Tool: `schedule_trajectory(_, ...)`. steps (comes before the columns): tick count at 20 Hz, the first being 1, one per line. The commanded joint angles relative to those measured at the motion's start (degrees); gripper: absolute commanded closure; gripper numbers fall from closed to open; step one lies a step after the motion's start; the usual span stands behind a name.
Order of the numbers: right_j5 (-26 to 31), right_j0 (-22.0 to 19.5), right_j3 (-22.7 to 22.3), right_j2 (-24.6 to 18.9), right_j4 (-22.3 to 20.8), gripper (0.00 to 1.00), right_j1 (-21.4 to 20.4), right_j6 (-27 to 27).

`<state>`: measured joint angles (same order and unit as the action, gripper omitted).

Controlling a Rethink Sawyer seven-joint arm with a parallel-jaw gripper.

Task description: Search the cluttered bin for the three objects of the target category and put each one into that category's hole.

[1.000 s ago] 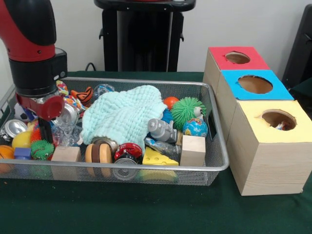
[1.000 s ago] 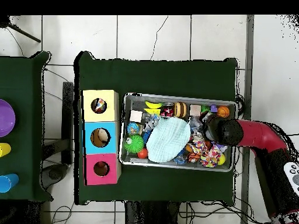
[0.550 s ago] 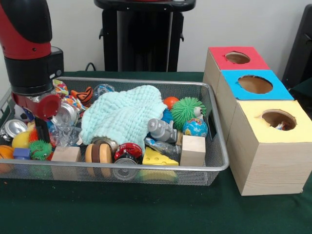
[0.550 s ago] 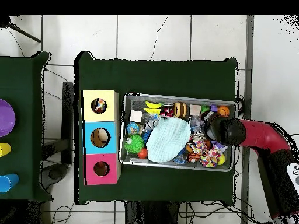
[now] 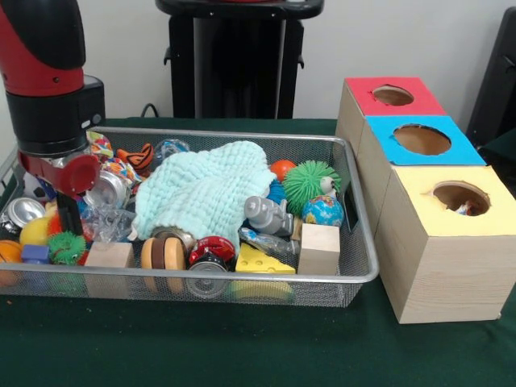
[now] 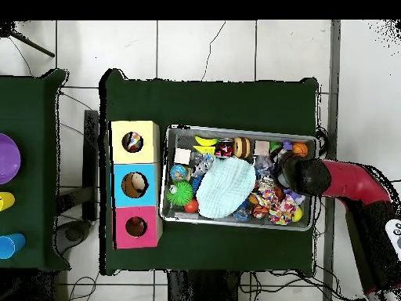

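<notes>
While the target category is not stated, the work looks only partly done: in the front view something small and coloured already lies in the hole of the yellow box (image 5: 458, 201), and the overhead view seems to show items in the yellow and blue holes, too small to name. I judge at least some of the three are left to find.

Going left to right in the front view, the gripper (image 5: 68, 211) hangs low at the nine o'clock end of the wire bin (image 5: 355, 242), beside a crushed can (image 5: 22, 211) and above a small green spiky ball (image 5: 68, 246). Whether the jaws are apart or together I cannot tell.

Toward the middle, a mint cloth (image 5: 205, 189) lies heaped over the clutter and probably hides things under it, which is the main hindrance to a search. At its six o'clock edge sit a toy burger (image 5: 163, 252) and a cheese wedge (image 5: 263, 260); at three o'clock come a wooden block (image 5: 320, 248), a globe ball (image 5: 322, 211) and a large green spiky ball (image 5: 310, 184).

Past the bin on the desk (image 5: 201, 347) stand the red box (image 5: 379, 101), the blue box (image 5: 415, 141) and the yellow one.
</notes>
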<state>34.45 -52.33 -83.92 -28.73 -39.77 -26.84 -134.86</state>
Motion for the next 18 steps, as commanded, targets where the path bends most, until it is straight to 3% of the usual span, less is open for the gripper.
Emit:
schedule_trajectory(1, 8.4, -1.1, -8.8, -0.9, 1.6, 1.00, -8.3, 14.7)
schedule_trajectory(5, 9.9, -2.7, -12.5, -1.2, 2.9, 1.00, -12.2, 15.7)
schedule_trajectory(11, 11.0, -3.9, -14.0, -2.6, 3.6, 1.00, -14.4, 16.9)
schedule_trajectory(18, 9.4, -3.9, -6.1, -3.4, -0.2, 1.00, -6.2, 19.1)
